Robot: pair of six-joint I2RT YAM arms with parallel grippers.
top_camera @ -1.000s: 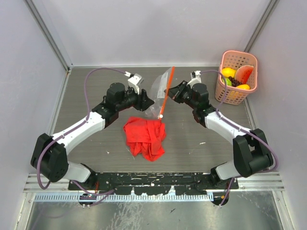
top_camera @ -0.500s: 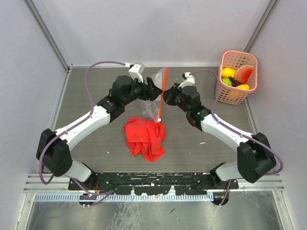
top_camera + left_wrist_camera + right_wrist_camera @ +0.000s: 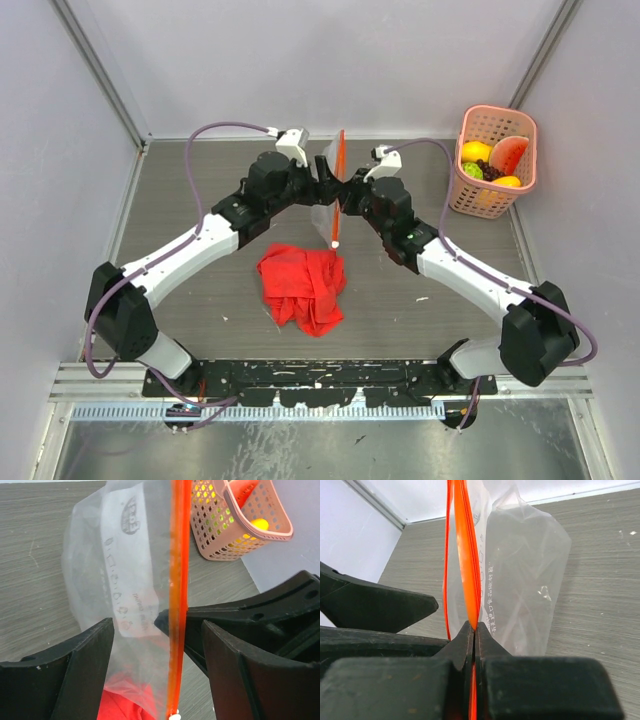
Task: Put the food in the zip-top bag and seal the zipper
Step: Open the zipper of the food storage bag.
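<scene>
The clear zip-top bag (image 3: 322,205) hangs upright above the table between my two grippers. Its red-orange zipper (image 3: 337,185) runs nearly vertically. My right gripper (image 3: 346,196) is shut on the zipper (image 3: 468,565), with the bag's body (image 3: 525,580) beyond it. My left gripper (image 3: 318,187) is open; in the left wrist view it (image 3: 157,630) straddles the bag (image 3: 125,570) and zipper (image 3: 178,590) without pinching them. The food sits in the pink basket (image 3: 522,122) at the back right: yellow-orange fruit (image 3: 476,151), watermelon slice (image 3: 508,155), green fruit (image 3: 473,171), orange (image 3: 508,182).
A crumpled red cloth (image 3: 303,285) lies on the table below the bag. The basket also shows in the left wrist view (image 3: 260,527). Grey walls close in the table at the back and both sides.
The left arm moved toward the back, and both arms came closer together. The bag swung more upright and shifted left. The left gripper came in around the bag and zipper.
</scene>
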